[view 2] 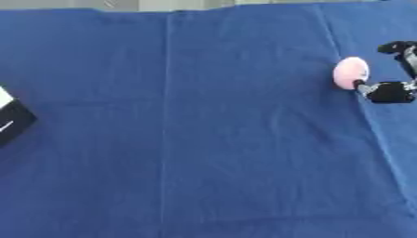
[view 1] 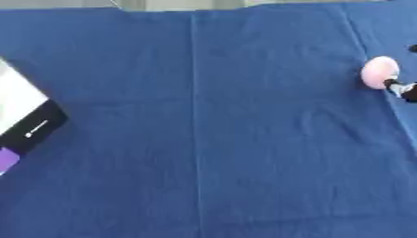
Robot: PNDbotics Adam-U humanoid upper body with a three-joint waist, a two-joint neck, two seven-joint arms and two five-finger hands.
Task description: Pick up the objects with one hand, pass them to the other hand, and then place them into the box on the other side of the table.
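A pale pink egg-shaped object (view 2: 351, 72) lies on the blue cloth near the table's right edge. My right hand (view 2: 389, 92) comes in from the right edge, and only part of it shows. One black finger reaches the object's lower right side with its black tip, and another finger (view 2: 397, 47) is spread well above it, apart from the object. The hand is open around the object's right side. A white and black box (view 1: 24, 118) with a purple patch pokes in at the left edge. My left hand does not show.
A blue cloth (view 1: 204, 139) covers the whole table, with a fold line running down it left of the middle. A grey strip of floor shows past the far edge.
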